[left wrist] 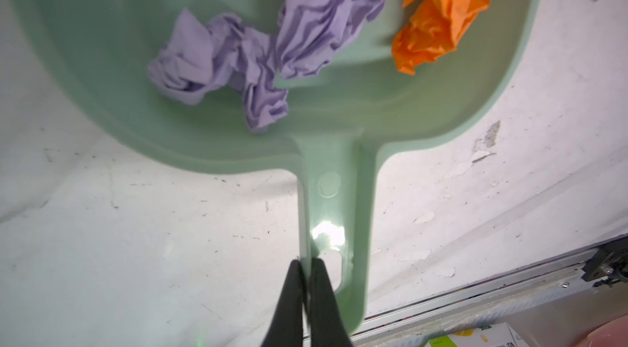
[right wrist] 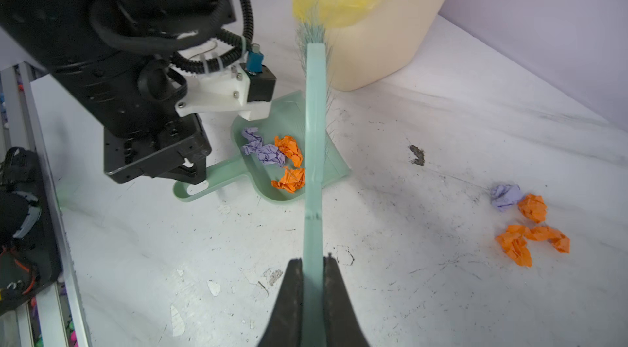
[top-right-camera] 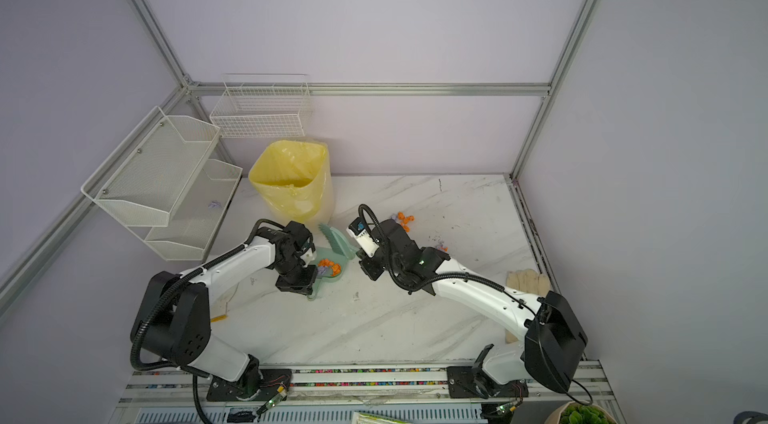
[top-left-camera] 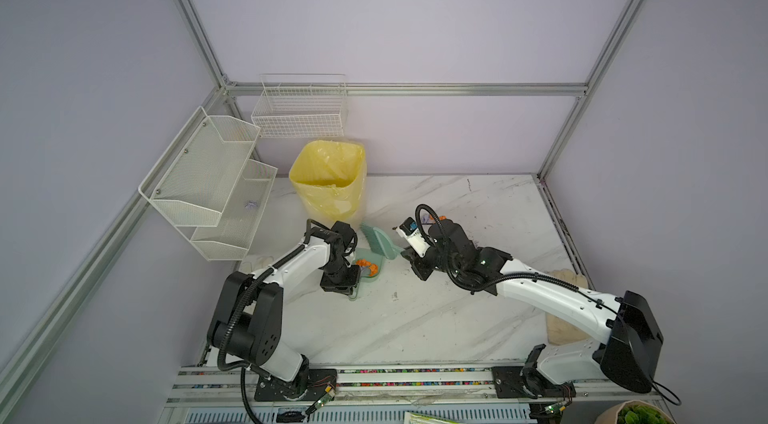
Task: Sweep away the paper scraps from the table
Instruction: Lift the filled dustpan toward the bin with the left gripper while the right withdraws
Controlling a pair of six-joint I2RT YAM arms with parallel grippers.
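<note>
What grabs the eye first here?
The orange and lilac paper scraps: some lie in the green dustpan, held by its handle in the left gripper; a loose cluster lies farther right on the table. Then the yellow-lined bin behind, and the green brush in the right gripper.

We see a robotics lab cell: aluminium-profile frame [top-left-camera: 415, 89], plain lilac wall panels [top-left-camera: 395, 6], robot arms [top-left-camera: 291, 266] bolted to a rail [top-left-camera: 415, 377]

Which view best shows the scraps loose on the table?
Right wrist: the loose scraps lie unobstructed on the table. In both top views they are tiny, partly behind the right arm. Left wrist shows none.
</note>
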